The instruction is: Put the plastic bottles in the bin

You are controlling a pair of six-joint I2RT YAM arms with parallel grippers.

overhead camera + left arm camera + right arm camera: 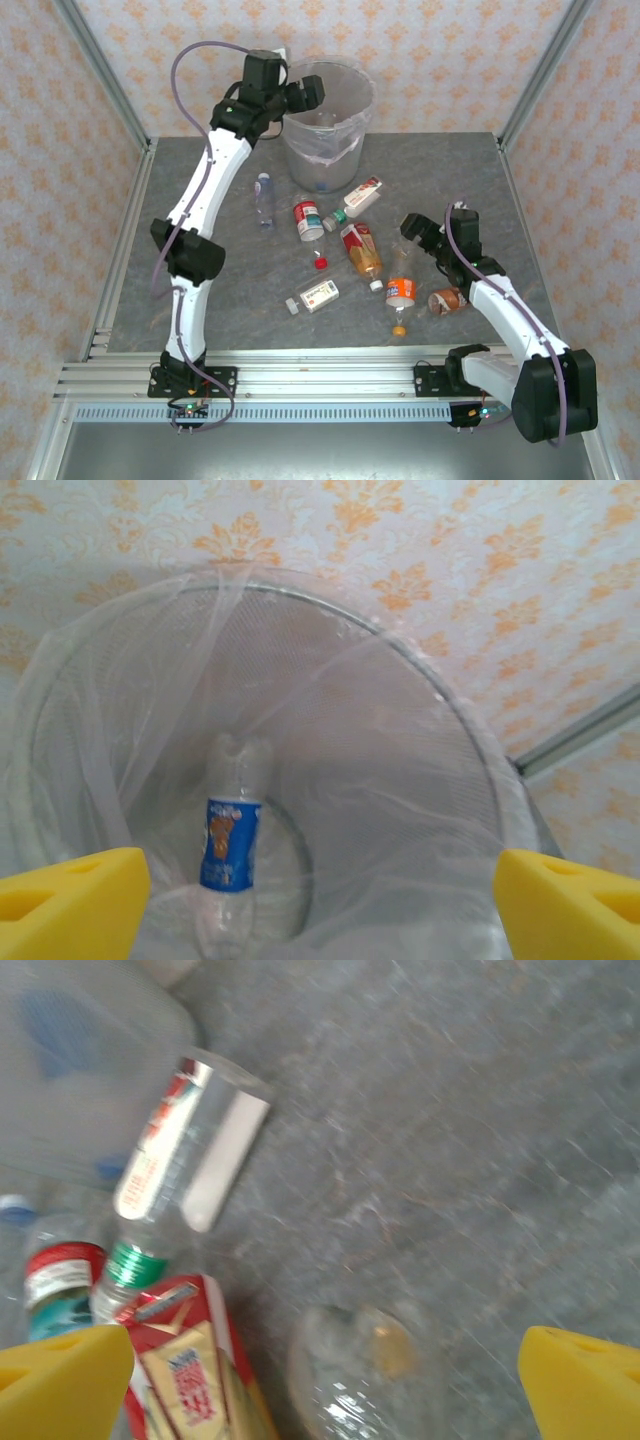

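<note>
Finding: my right gripper (320, 1380) hung with pads wide apart and empty. The clear base of the orange-label bottle (401, 288) lay just beneath and between them, its long axis running back toward my base. My left gripper (320, 900), likewise spread and empty, hung over the bin (362, 105), with a blue-label bottle (229, 844) lying inside.

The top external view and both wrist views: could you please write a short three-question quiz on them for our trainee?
1. True or false: a blue-labelled clear plastic bottle is inside the round translucent grey-white bin.
2. Above the bin, the left arm's jaws are: A) open and empty; B) shut on a bottle; C) shut on a red cap.
3. Which arm's jaws hover nearest the orange-labelled clear plastic bottle?
Key: 1 true; 2 A; 3 the right arm's.
</note>
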